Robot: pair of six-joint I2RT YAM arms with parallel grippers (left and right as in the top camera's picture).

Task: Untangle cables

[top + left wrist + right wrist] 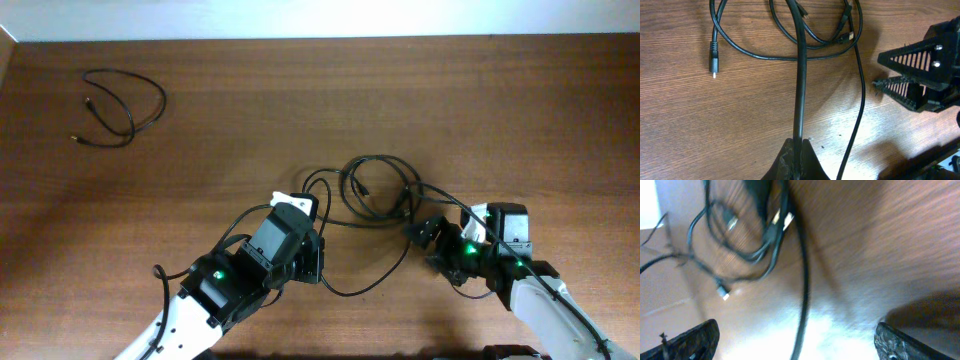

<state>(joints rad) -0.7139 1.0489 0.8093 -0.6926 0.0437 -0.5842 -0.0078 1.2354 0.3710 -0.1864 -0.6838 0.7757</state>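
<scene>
Left gripper (799,146) pinches one cable (800,75), which runs straight toward the far edge into the tangle (380,190) at the desk's middle. Right gripper (433,250), spread, sits just right of the tangle, nearer it.

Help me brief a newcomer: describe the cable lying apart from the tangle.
Start at the wooden table and go to its far left corner in the overhead view. A thin black cable lies there in one loose loop, alone, unlike the tangle near the table's middle.
</scene>
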